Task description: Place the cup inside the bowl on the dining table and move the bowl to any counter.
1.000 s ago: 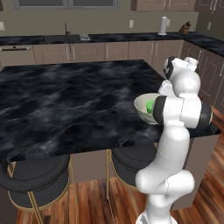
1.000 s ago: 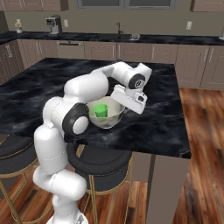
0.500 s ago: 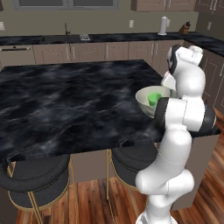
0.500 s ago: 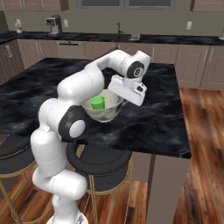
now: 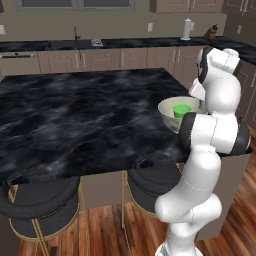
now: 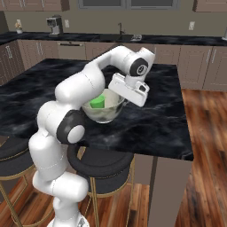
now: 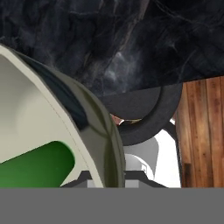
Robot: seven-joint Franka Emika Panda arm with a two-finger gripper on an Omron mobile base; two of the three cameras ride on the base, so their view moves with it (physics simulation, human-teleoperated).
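The gripper [image 6: 119, 94] is pinched narrow on the rim of the bowl [image 6: 104, 111] at the side facing the table's right end, wrist housing angled down over it; in the hand view the rim [image 7: 98, 131] runs straight up between the tips, so the grip reads as a wall pinch, not a cradle. The cup [image 5: 181, 110] sits inside the bowl, green against cream, leaning a bit by the look of the hand view. The bowl appears raised off the dining table [image 5: 75, 115], near its front right corner, w/ the robot's own elbow just beside and below it. Step one looks done; what's left is the carry. The counter [image 6: 88, 38] runs along the back wall, well apart across the whole marble top, and another stretch [image 5: 235, 47] lies to the right past a paper towel holder [image 5: 186, 29]. Room is open above the table; stools [image 5: 40, 202] crowd the near edge, and wood floor [image 6: 204, 133] is bare beyond the right end. Judgement: one-sided rim hold means the bowl could tip or swing during travel, cup shifting w/ it, so a slow level carry seems wise.
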